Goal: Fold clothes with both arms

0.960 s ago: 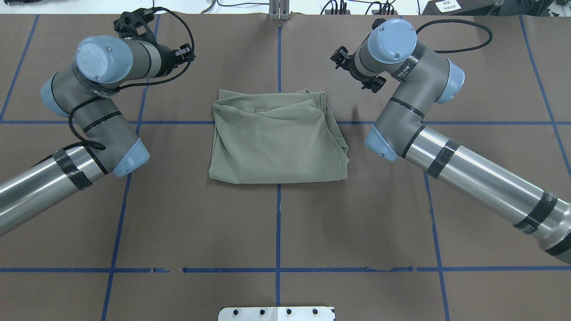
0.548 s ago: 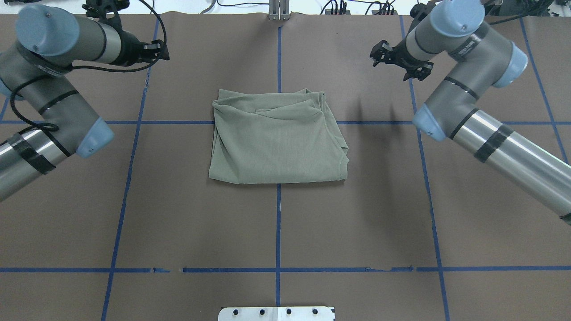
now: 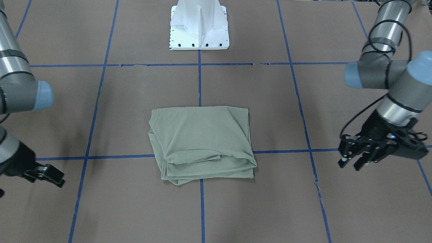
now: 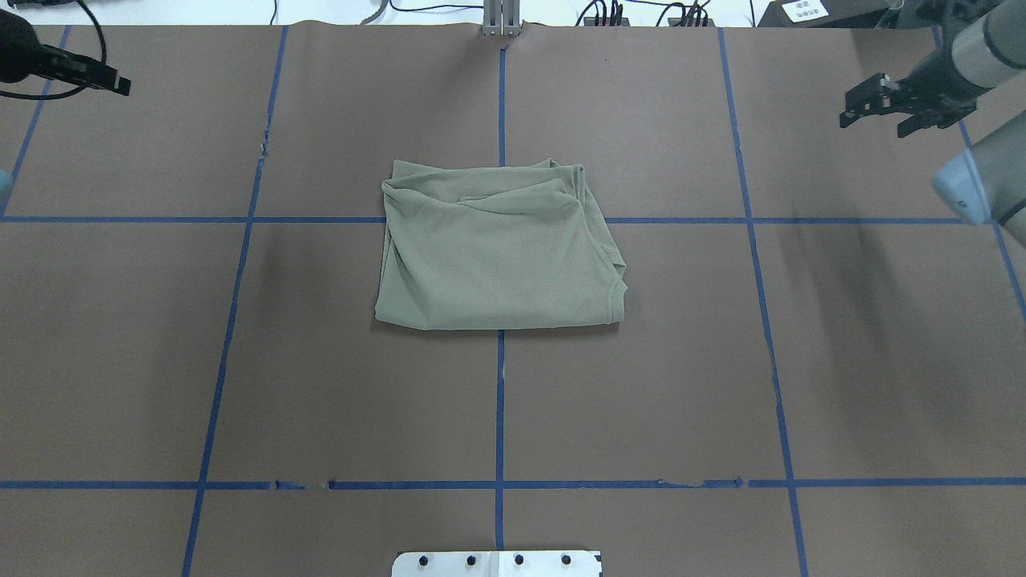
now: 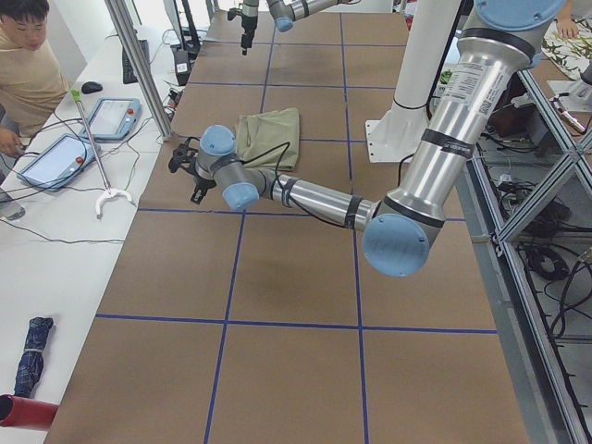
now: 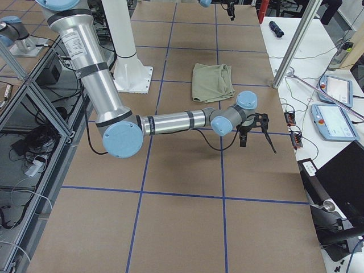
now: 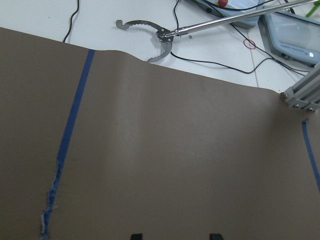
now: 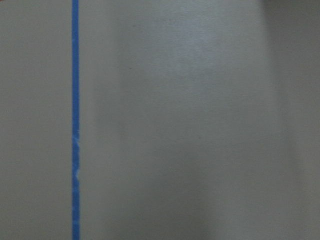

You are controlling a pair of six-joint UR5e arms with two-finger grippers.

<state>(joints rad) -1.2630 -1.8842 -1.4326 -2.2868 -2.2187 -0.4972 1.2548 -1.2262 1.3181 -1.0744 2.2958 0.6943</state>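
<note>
One sage-green knit shirt (image 4: 497, 264) in layered rectangle

One shirt (image 4: 497, 256); two arms (image 3: 398, 84) (image 3: 15, 87); two hands (image 3: 349, 164) (image 3: 55, 177); one pedestal (image 3: 199, 23); one person (image 5: 28, 55).

The bench (image 4: 641, 385) is covered in a brown sheet, marked into large squares by blue tape lines (image 4: 498, 417). Beside its far edge stands a white side table (image 5: 65, 287) with two tablets (image 5: 116, 117), a mouse (image 5: 90, 87) and a long metal grabber stick (image 7: 162, 36). An aluminium post (image 5: 139, 65) rises at the table's edge.
</note>
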